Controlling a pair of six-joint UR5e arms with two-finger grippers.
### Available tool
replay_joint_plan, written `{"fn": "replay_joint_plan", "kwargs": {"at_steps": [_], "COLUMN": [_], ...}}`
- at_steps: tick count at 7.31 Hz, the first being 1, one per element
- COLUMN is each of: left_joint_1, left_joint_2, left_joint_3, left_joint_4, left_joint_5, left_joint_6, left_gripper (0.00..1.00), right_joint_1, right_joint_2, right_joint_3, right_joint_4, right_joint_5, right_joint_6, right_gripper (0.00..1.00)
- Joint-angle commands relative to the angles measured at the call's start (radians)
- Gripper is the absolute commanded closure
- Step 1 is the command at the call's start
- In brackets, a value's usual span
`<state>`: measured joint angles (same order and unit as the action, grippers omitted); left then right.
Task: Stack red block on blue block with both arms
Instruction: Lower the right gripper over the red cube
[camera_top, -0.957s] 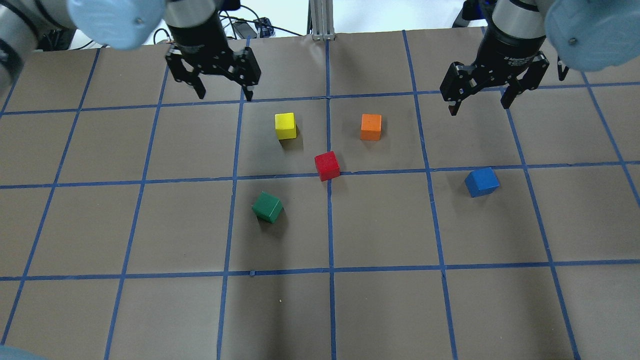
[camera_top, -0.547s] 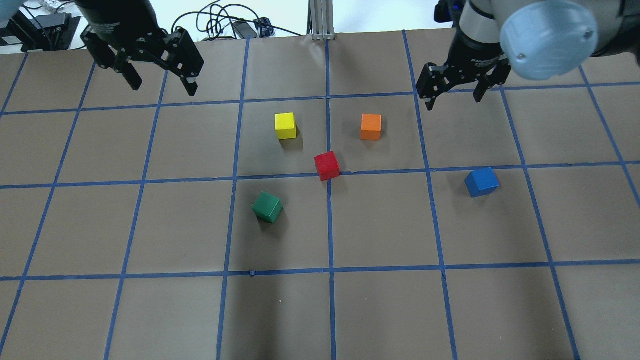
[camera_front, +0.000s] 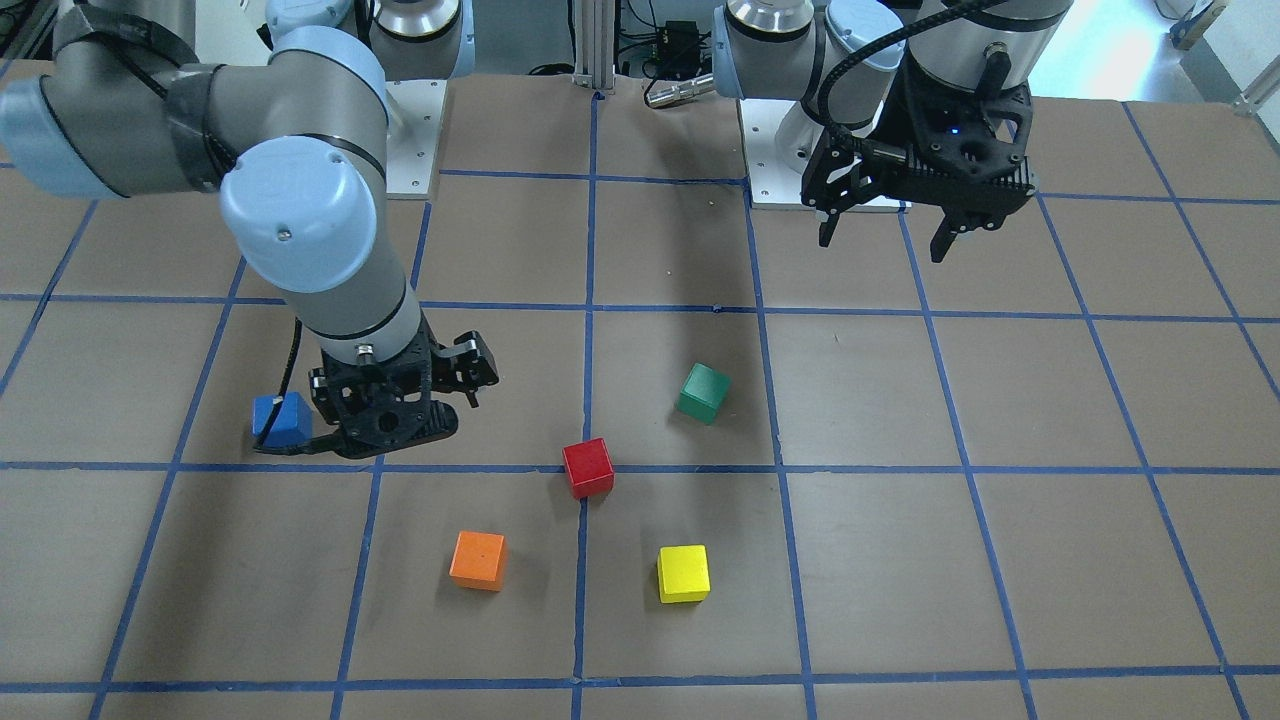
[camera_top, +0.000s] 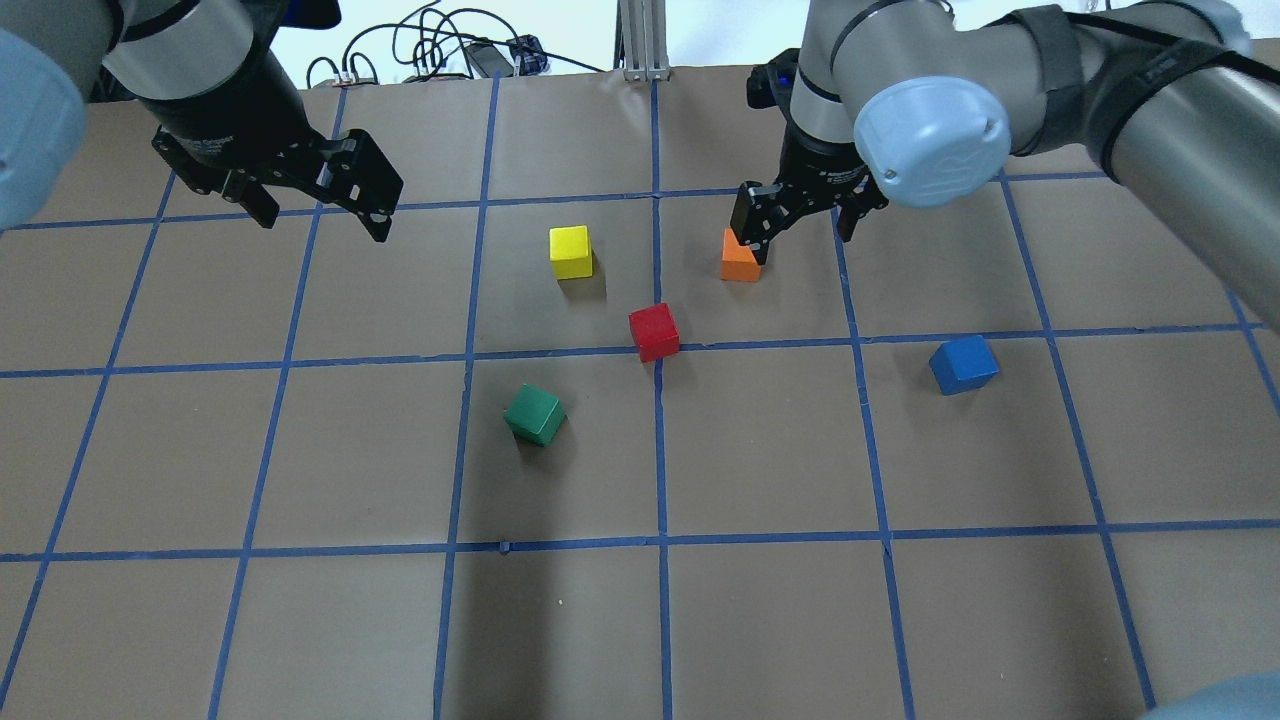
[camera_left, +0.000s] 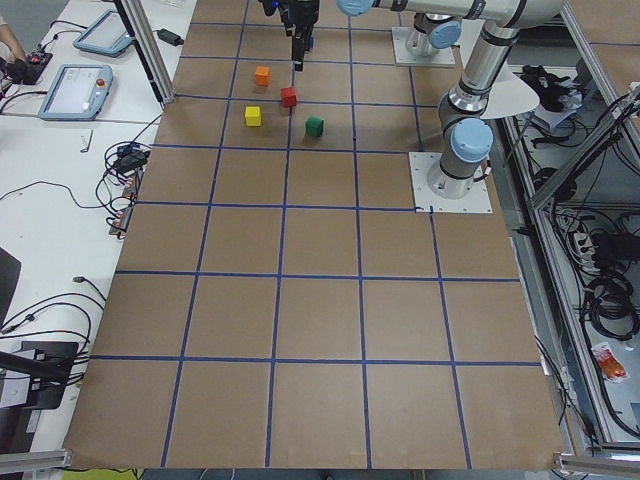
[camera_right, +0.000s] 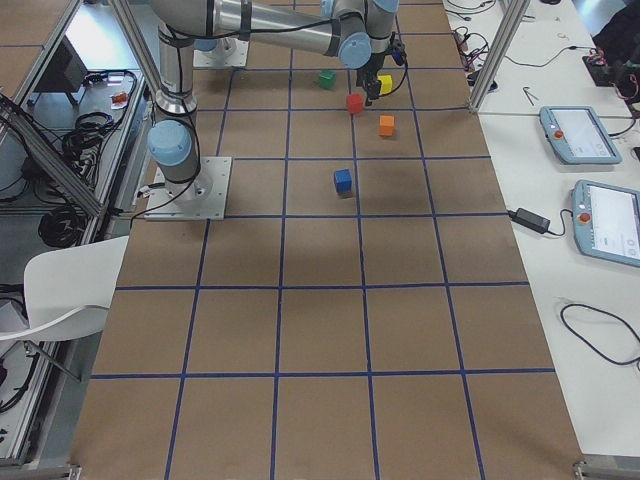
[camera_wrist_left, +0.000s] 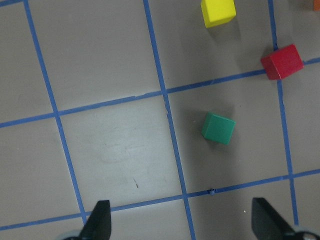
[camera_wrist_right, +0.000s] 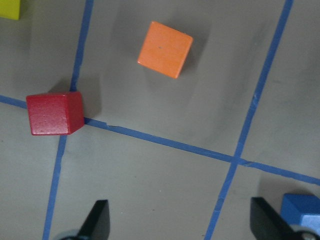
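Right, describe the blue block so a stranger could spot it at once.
Find the brown table gridded with blue tape. From the red block near its middle, look towards the robot's right: the blue block sits alone there, the only blue cube.

- The overhead view sits behind the robot, looking forward and down, fairly near the table (camera_top: 760, 620).
- The front-facing view stands opposite, looking steeply down toward the robot.
- The two side views look along the table from its ends, far back.
- Both wrist views point down from close above the table.
- All six views share the red block (camera_top: 654, 332).
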<state>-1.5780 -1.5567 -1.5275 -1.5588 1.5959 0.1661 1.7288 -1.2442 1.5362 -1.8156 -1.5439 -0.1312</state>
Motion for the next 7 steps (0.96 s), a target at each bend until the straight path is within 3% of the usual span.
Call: {"fn": "replay_joint_plan", "kwargs": {"at_steps": [1, 3, 5, 7], "left_joint_1": [0.006, 0.006, 0.006, 0.006], "left_joint_2": [-0.002, -0.008, -0.013, -0.014], "left_joint_3": [-0.017, -0.007, 0.001, 0.003], "left_joint_4": [0.081, 0.072, 0.051, 0.052], "left_joint_5": [0.002, 0.004, 0.006, 0.006], "left_joint_6": [0.001, -0.003, -0.017, -0.016], "left_gripper": [0.0, 0.0, 0.0, 0.0], "right_joint_1": [0.082, 0.124, 0.149, 0.176], "right_joint_2": [0.063, 0.118, 0.146, 0.193], "right_joint_3": [0.002, 0.002, 0.002, 0.002], "right_joint_4": [-0.059, -0.164, -0.183, -0.24], "right_joint_5": [0.005, 0.004, 0.072, 0.08], "right_joint_6": [0.022, 0.067, 0.123, 0.133], "right_gripper": [0.0, 0.0, 0.0, 0.0]}}
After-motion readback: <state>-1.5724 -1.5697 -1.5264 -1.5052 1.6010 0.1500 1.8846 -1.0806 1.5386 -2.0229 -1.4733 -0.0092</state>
